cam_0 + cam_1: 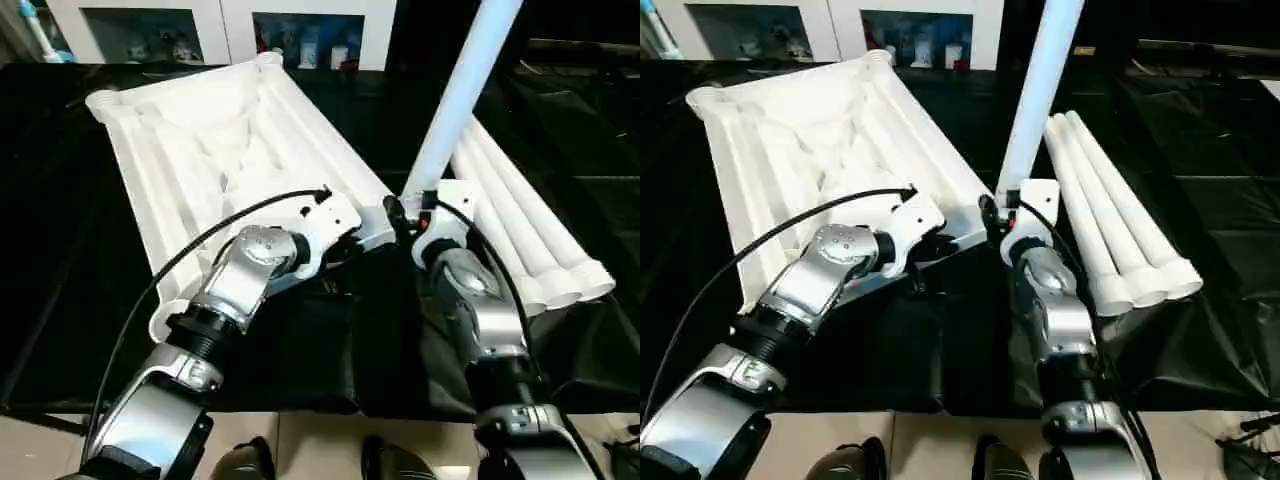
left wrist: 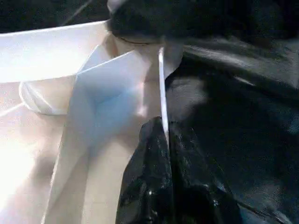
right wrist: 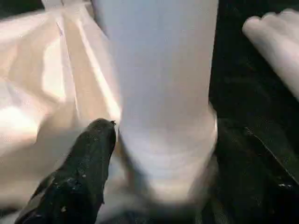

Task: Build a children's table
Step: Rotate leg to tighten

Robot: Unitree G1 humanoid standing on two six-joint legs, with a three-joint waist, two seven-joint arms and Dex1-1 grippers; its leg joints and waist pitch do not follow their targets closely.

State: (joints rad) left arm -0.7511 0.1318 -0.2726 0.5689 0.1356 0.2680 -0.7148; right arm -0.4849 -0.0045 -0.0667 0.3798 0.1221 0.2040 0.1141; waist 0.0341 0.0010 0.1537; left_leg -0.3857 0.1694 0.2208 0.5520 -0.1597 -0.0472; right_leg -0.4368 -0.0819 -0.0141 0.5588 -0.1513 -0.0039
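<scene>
The children's table top (image 1: 200,150) lies upside down on black cloth, ribbed underside up. One white leg (image 1: 460,90) stands upright in its near right corner socket. My left gripper (image 1: 378,228) reaches to that corner from the left and is shut on the top's thin rim (image 2: 161,84). My right gripper (image 1: 425,205) sits at the base of the upright leg (image 3: 159,70). It is shut around the leg, with one black finger (image 3: 88,158) just beside the socket collar. Three more legs (image 1: 520,220) lie side by side to the right of the top.
Black cloth (image 1: 300,350) covers the work surface, and its near edge runs just below my forearms. A white glass-door cabinet (image 1: 220,30) stands behind the table top. The lying legs take up the cloth on my right.
</scene>
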